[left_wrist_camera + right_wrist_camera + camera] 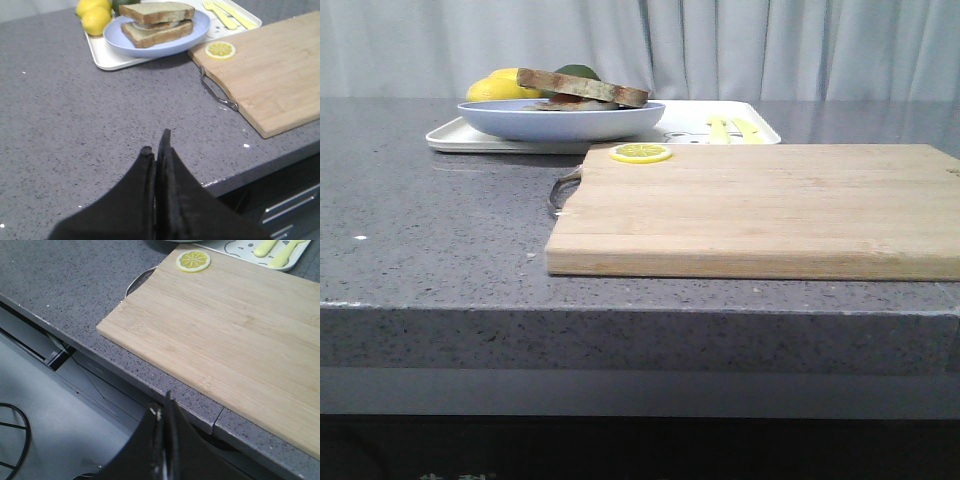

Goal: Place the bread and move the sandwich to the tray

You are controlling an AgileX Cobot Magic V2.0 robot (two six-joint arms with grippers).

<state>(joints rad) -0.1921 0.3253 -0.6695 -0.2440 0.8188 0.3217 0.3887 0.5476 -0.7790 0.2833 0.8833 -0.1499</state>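
2 tools [156, 150] [164, 407] shut, egg hidden.

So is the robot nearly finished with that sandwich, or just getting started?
It looks finished. The sandwich, top bread in place, sits on its blue plate, which rests on the white tray. Nothing is in hand: the left pincer and right pincer are both shut, holding nothing, away from the food. The cutting board carries only a lemon slice. Nothing seems left.
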